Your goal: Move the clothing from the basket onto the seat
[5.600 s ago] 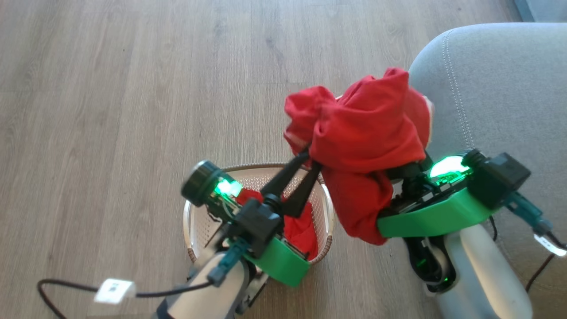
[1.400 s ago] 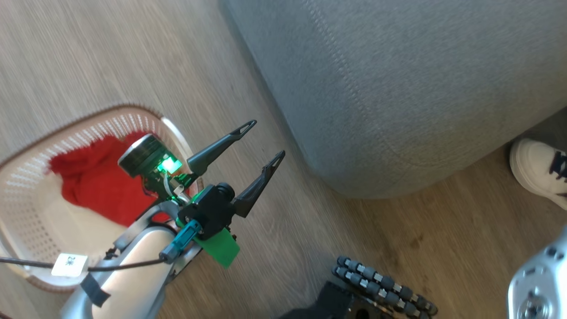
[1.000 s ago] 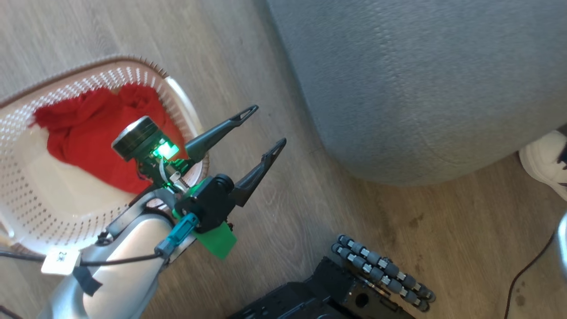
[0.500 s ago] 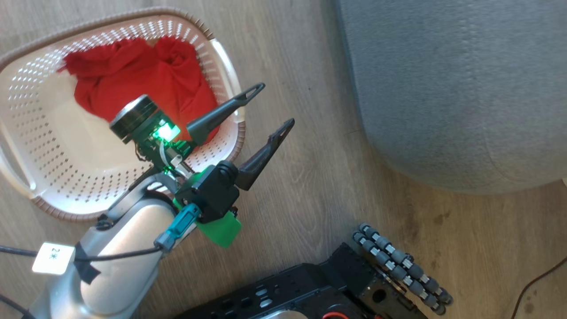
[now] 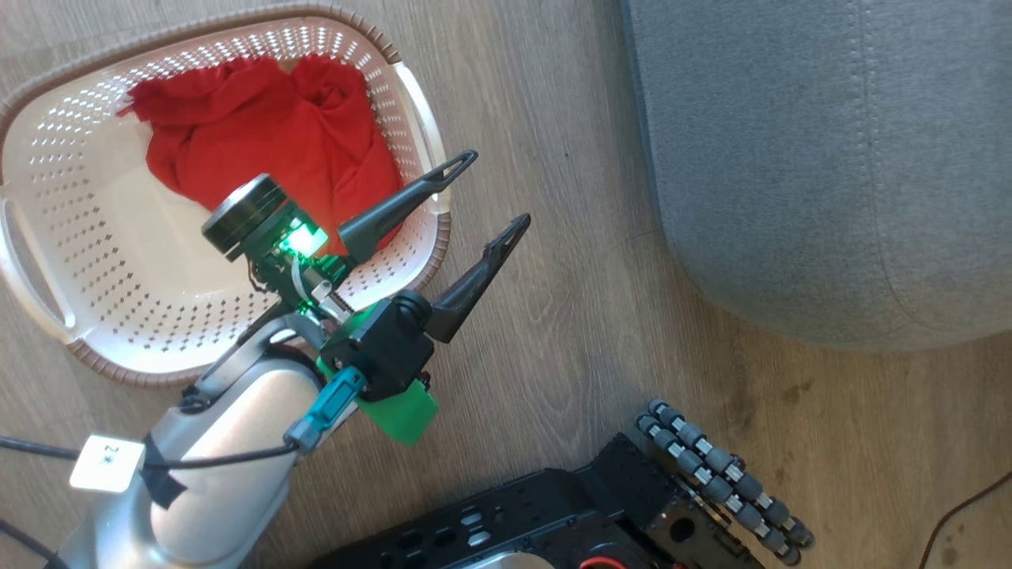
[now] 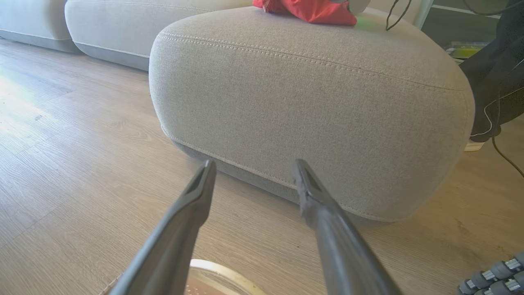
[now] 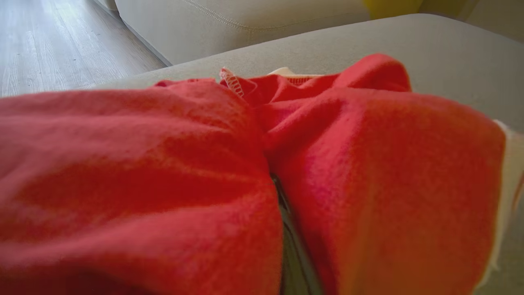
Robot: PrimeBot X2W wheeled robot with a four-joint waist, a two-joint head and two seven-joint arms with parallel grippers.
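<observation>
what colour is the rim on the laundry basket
The rim is brown and braided, running round the cream perforated basket; clearest in the head view.

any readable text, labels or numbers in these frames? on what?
"2", followed by a mark too blurred to read: on the white tag fixed to the black cable.
No other text can be read: none on the basket, the clothing, the seat or the black base.

L end effector point(image 5: 496, 188) spread wide – empty, R end effector point(image 7: 287, 229) pinched on clothing point(image 7: 143, 176)
</observation>
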